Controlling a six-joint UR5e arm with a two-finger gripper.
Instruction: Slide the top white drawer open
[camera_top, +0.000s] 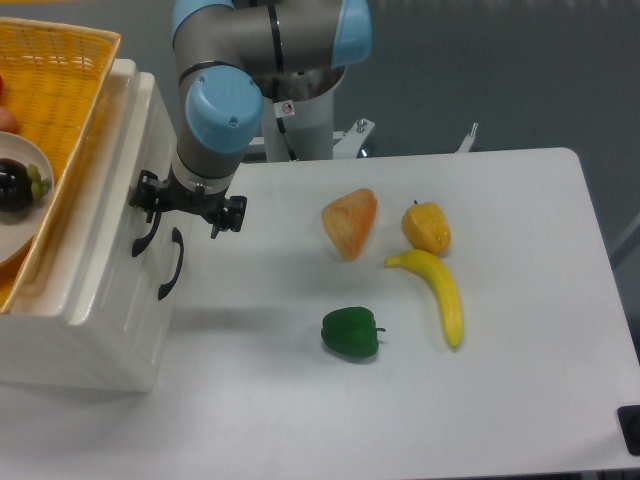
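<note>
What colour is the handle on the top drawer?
Black, against the cream-white top drawer; the handle shows in the fixed camera view.

One fixed camera here, set high and in front of the white rectangular table (480, 400), looking steeply down and across it toward the grey-and-blue robot arm's base (305, 110) at the far edge. It sits at a middling distance: the table's right edge and far right corner are in shot, while the glossy cream-white cabinet (95, 300) and the yellow wicker basket (60, 70) on top of it run off the left side of the frame. There's only this single view, so no second angle shares any part of the scene.
</note>
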